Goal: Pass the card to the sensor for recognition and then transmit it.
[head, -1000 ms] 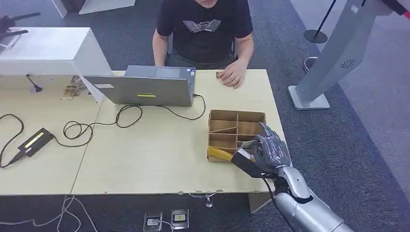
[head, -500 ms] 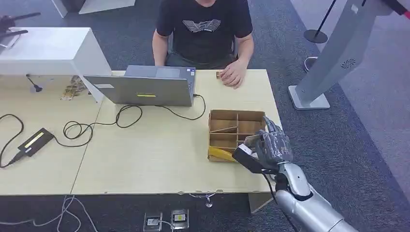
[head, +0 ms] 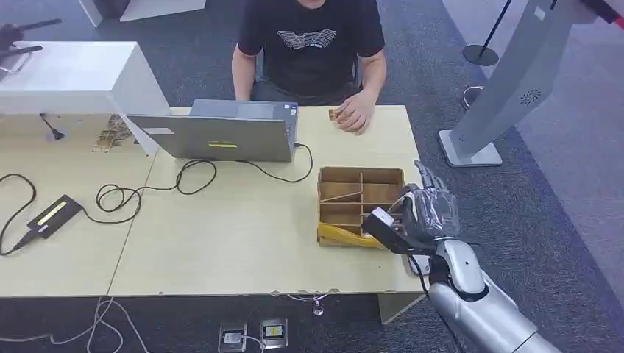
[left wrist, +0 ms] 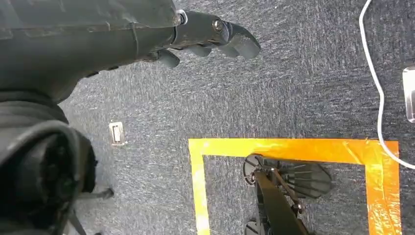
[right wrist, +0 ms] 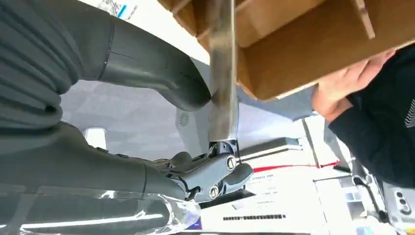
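Right robot hand (head: 421,215): grey, glossy under a clear wrap, raised at the bench's right edge beside the cardboard box; thumb (right wrist: 161,73) and dark fingers (right wrist: 215,176) pinch the card from both faces.
Card (right wrist: 222,73): thin, flat and rigid, seen edge-on from the wrist as a grey-tan strip; from the head view a pale corner (head: 381,218) pokes out of the hand, just over the box's near right compartments.
Left robot hand (left wrist: 205,36): hanging over speckled grey carpet, dark fingers loosely curled, nothing in them.
Box (head: 360,176): brown corrugated cardboard, open top, split by thin dividers; something yellow lies along its near wall.
Bench (head: 235,235): pale smooth wood grain, carrying a grey laptop (head: 217,136) and looping black cables (head: 121,195).
Person (head: 309,44): seated at the far side in a black printed shirt, one hand resting on the bench.
Floor (left wrist: 293,147): glossy orange tape forms a squared corner.
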